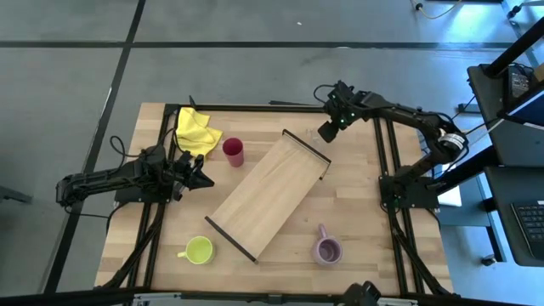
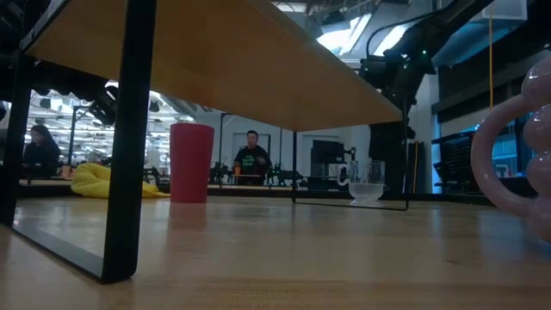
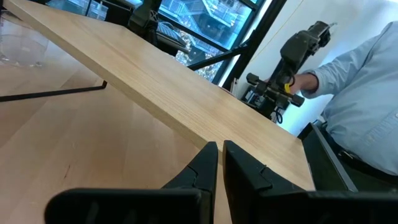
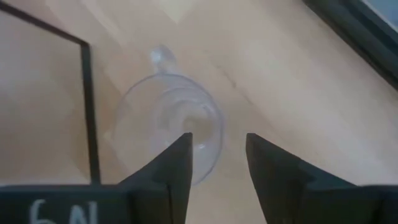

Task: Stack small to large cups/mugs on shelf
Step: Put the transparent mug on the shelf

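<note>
The shelf point(image 1: 268, 194), a long light-wood board on dark end frames, stands slantwise mid-table. The dark red tumbler point(image 1: 233, 151) stands upright off its far left side. The lime-yellow mug point(image 1: 199, 250) and the lilac mug point(image 1: 326, 250) stand near the table's near edge. A clear glass mug point(image 4: 171, 121) stands by the shelf's far end. My right gripper point(image 4: 217, 140) is open above it, its fingers on either side of the glass's rim without touching. My left gripper point(image 1: 206, 178) is shut and empty, left of the shelf and near the tumbler.
A yellow cloth point(image 1: 195, 129) lies at the far left, behind the tumbler. Dark rails run along the table's edges point(image 1: 387, 170). A person in a light-blue sleeve point(image 3: 367, 112) stands at the table's near side; other people show in the room behind point(image 2: 251, 155).
</note>
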You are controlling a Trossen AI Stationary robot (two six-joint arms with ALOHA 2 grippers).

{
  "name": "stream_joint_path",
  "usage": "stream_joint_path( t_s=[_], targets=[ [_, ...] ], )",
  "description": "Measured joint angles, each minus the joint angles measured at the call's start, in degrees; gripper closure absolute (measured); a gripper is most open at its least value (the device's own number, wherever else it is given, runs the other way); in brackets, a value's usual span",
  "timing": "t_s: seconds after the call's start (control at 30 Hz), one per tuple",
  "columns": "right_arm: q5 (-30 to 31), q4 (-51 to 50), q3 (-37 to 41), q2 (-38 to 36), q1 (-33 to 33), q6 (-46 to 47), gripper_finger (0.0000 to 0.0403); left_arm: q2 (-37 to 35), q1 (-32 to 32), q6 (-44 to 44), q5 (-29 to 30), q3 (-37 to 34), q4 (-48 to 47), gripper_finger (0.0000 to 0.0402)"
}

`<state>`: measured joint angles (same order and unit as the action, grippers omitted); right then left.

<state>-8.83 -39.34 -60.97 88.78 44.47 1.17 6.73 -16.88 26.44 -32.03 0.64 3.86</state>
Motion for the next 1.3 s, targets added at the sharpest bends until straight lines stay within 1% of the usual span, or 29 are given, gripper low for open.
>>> stream_joint_path(
  t_s=[0.17, 0.5, 0.6, 0.7, 1.0, 1.07, 1.17, 1.3],
  targets=[
    [0.1, -0.6, 0.0, 1.9, 0.8, 0.0, 0.0234, 0.0, 0.0, 0.0, 0.0, 0.0, 0.0, 0.0382],
    [0.2, 1.1, 0.0, 5.2, 0.8, -0.1, 0.0238, 0.0, 0.0, 0.0, 0.0, 0.0, 0.0, 0.0382],
    [0.2, 1.1, 0.0, 6.6, 0.9, -0.2, 0.0253, 0.0, 0.0, 0.0, 0.0, 0.0, 0.0, 0.0382],
    [0.2, 1.4, 0.0, 7.1, 0.9, -0.2, 0.0278, 0.0, 0.0, 0.0, 0.0, 0.0, 0.0, 0.0382],
    [1.8, 2.7, 0.0, 7.1, 0.9, -1.5, 0.0388, 0.0, 0.0, 0.0, 0.0, 0.0, 0.0, 0.0382],
    [1.8, 2.0, -0.4, 7.1, 1.1, -2.9, 0.0394, 0.0, 0.0, 0.0, 0.0, 0.0, 0.0, 0.0382],
    [1.4, -0.5, -2.6, 7.1, 1.8, -3.2, 0.0389, 0.0, 0.0, 0.0, 0.0, 0.0, 0.0, 0.0382],
    [1.4, -6.6, -8.1, 7.1, 2.4, -5.4, 0.0395, 0.0, 0.0, 0.0, 0.0, 0.0, 0.0, 0.0382]
  ],
)
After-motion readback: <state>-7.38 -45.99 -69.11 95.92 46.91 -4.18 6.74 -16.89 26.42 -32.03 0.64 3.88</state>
